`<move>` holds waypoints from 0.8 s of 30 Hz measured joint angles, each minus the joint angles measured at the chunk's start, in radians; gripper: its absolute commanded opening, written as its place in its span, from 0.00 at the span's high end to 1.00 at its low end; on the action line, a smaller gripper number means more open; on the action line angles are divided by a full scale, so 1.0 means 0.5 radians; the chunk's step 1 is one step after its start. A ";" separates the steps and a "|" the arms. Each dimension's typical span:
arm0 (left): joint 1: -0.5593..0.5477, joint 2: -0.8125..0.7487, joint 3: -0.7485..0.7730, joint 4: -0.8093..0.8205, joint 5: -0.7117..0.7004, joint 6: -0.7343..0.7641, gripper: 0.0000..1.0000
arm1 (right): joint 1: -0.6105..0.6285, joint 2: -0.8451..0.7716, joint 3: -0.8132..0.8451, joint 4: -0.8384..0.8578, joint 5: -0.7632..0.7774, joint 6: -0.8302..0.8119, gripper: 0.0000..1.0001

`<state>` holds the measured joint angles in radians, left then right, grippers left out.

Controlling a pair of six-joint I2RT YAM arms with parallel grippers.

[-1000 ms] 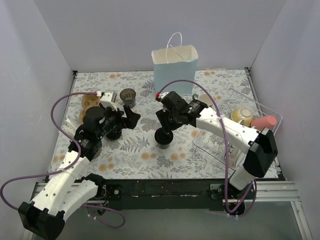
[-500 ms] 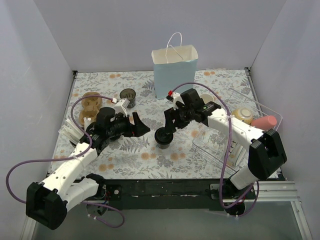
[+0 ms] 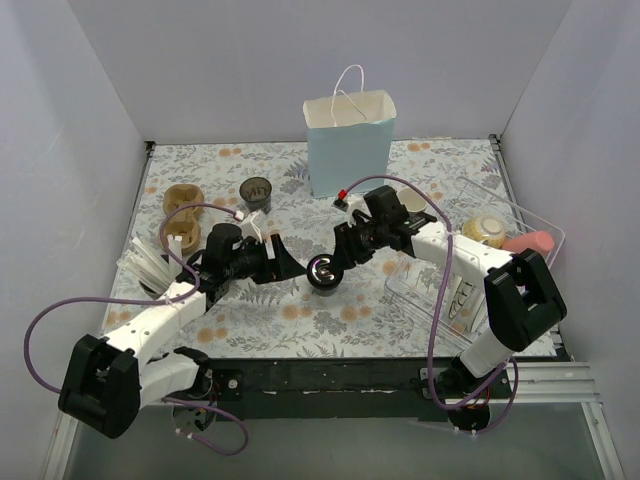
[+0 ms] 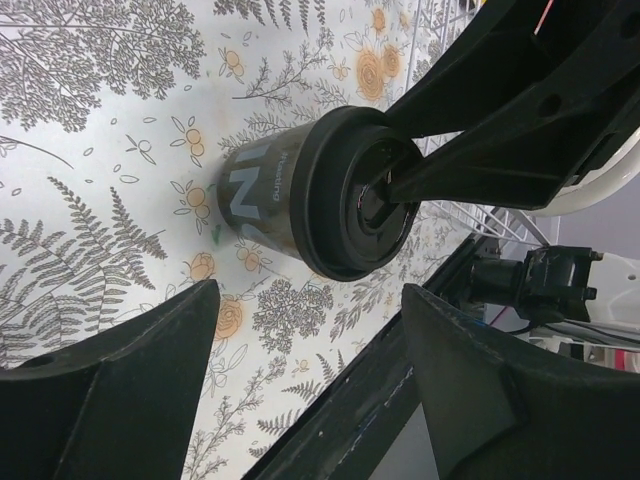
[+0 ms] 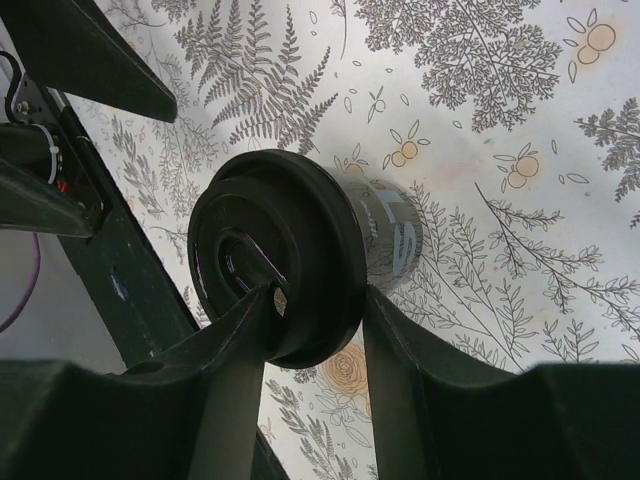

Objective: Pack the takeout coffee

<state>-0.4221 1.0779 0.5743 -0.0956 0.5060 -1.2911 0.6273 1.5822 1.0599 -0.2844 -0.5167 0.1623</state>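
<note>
Change since a second earlier: left arm (image 3: 165, 305) had stretched farther out from its base, carrying its fingers close up to the cup; right arm (image 3: 455, 255) had drawn its wrist in lower over the lid; the cup had kept roughly its spot.
Left arm pose: reached long and low toward the table's middle, wrist rolled on its side.
Left gripper (image 3: 288, 262): fingers spread wide apart, holding nothing, the cup just beyond their tips.
Right arm pose: elbow bent, forearm angled down from the bag's right.
Right gripper (image 5: 320, 298): clamped across the lid's rim, one tip on the lid's top, the other against its outer edge.
Takeout coffee (image 3: 324, 272): in front of the paper bag (image 3: 350, 140), on the arms' side, well apart from it, on the tablecloth (image 3: 300, 310).
Counts: two arms; one coffee; one bag; one grey cup (image 3: 256, 190) left of the bag; one tan two-cup carrier (image 3: 183, 198) farther left of the bag; one clear bin (image 3: 545, 232) right of the bag.
Materials: cup of smoky, see-through plastic with pale lettering; lid (image 5: 270, 250) round, glossy black plastic with a raised rim; bag light-blue paper, upright, open-topped, white cord handle; cloth printed with grey ferns and orange flowers.
</note>
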 measured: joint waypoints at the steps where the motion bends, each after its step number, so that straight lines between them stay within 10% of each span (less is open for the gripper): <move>1: -0.002 0.015 -0.013 0.025 0.010 -0.011 0.30 | -0.002 -0.001 -0.009 0.020 -0.017 0.005 0.56; 24: -0.102 0.402 -0.025 0.484 0.072 -0.144 0.28 | -0.035 -0.002 -0.071 0.157 -0.089 0.111 0.56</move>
<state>-0.4732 1.2789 0.5617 0.1463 0.5419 -1.3632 0.6098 1.5814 1.0245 -0.2058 -0.5613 0.2180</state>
